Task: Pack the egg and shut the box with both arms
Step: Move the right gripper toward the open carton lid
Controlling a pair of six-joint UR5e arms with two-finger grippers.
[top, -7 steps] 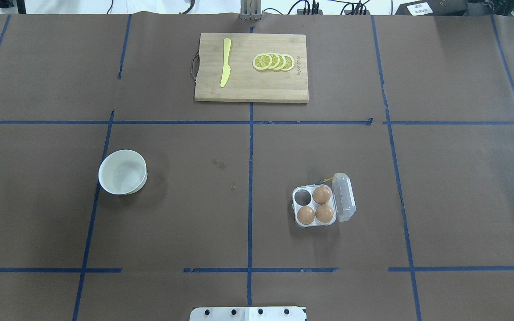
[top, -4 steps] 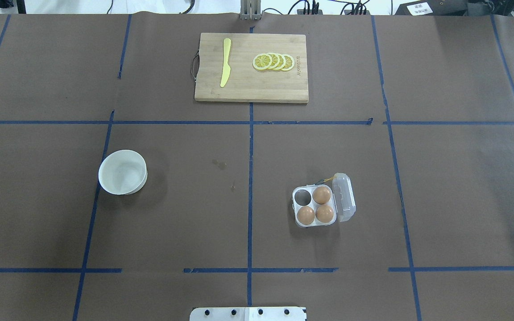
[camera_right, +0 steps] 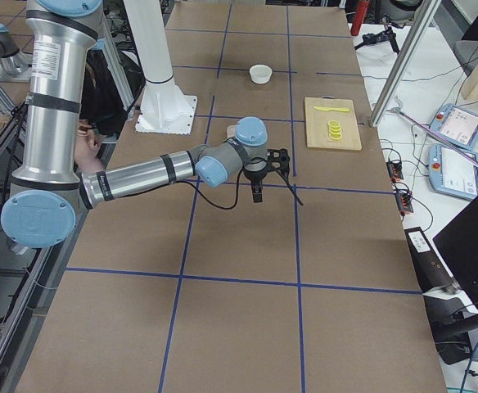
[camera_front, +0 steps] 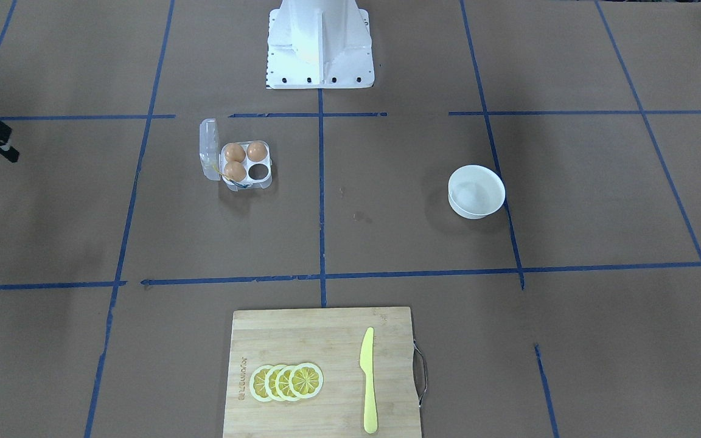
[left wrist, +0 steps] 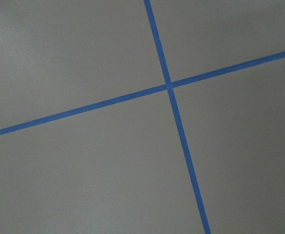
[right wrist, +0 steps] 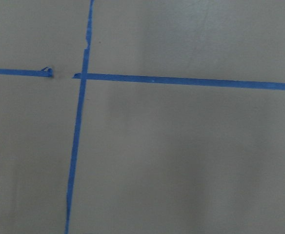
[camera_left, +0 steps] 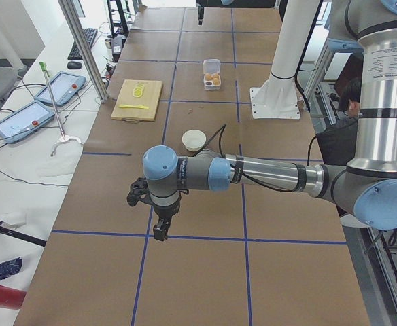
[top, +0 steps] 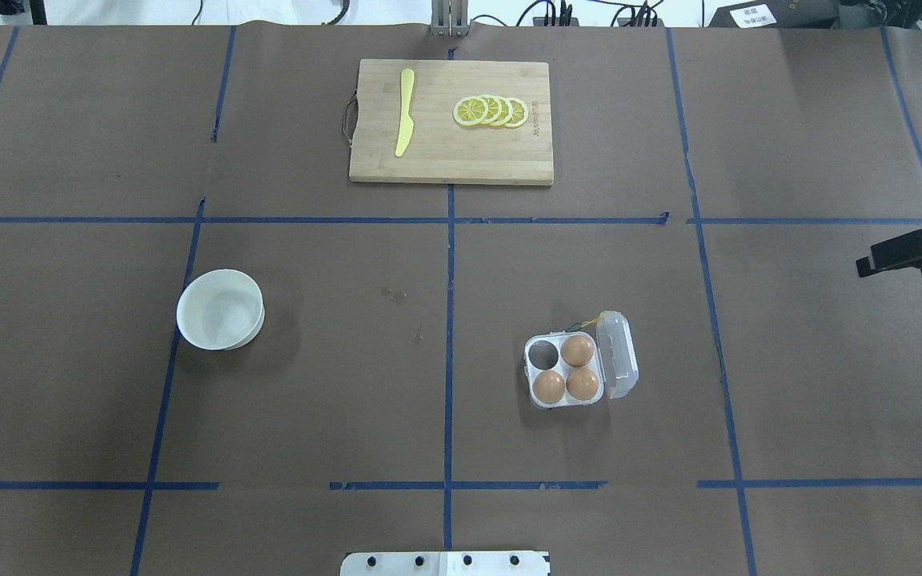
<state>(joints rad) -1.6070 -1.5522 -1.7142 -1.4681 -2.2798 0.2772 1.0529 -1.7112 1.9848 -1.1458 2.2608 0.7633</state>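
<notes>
Clear plastic box [top: 565,372] lies well inboard of our right gripper [top: 901,252], the nearer one, open lid [top: 619,354] facing it; that gripper's fingers are wide open.

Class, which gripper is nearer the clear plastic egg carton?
Right. The right gripper hovers right of the clear plastic egg carton; the left gripper is far left of the round white bowl.

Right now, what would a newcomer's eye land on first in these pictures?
Probably the clear box, lid open, on the robot's right near its base, with three brown eggs and one empty cup. Next, the wooden cutting board at the far edge with lemon slices and a yellow knife, and the white bowl on the robot's left.
</notes>
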